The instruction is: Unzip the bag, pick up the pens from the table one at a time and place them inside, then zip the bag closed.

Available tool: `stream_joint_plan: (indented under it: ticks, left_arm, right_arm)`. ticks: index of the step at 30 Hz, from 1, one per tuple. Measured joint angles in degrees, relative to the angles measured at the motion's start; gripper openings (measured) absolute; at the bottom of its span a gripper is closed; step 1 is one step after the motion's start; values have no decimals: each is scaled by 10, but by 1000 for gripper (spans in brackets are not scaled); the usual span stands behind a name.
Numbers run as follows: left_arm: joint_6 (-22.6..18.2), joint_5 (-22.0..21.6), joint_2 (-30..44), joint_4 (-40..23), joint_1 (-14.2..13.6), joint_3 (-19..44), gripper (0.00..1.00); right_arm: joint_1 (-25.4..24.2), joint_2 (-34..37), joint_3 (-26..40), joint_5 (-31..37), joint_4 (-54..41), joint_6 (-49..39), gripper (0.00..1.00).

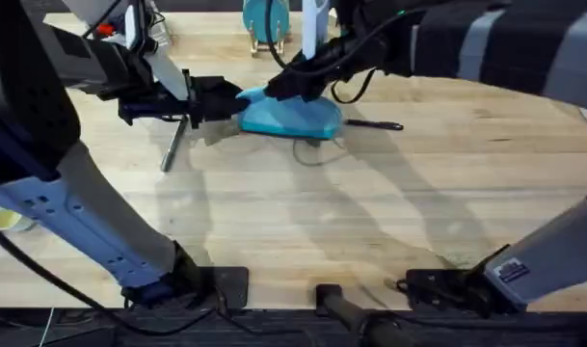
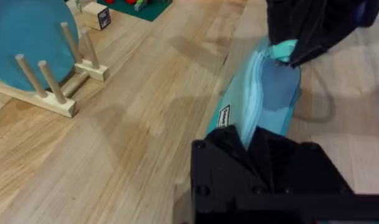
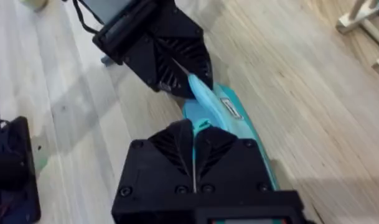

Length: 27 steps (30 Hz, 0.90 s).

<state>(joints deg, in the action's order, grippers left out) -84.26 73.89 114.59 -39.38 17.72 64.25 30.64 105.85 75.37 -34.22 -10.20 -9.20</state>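
The light blue bag (image 1: pixel 298 118) lies at the back middle of the table (image 1: pixel 303 222). My left gripper (image 1: pixel 231 102) is shut on the bag's left end; in the left wrist view the bag (image 2: pixel 267 93) runs away from the black fingers (image 2: pixel 229 149). My right gripper (image 1: pixel 268 91) reaches in from the right and is shut on the bag's teal zipper pull near that same end, seen in its wrist view (image 3: pixel 194 134) pinching it. A silver-grey pen (image 1: pixel 173 145) lies left of the bag. A black pen (image 1: pixel 375 124) lies to its right.
A round teal disc on a wooden stand (image 1: pixel 264 21) sits behind the bag, beside a white upright piece (image 1: pixel 312 29). The shadow of my right arm's cable loop (image 1: pixel 317 152) lies just in front of the bag. The table's front half is bare wood.
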Motion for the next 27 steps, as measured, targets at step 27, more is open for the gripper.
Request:
stream_joint_plan:
  ticks: [27]
  left_arm:
    - [0,-4,0,2,8,3,42]
  right_arm:
    - [43,44,0,5,130,102,31]
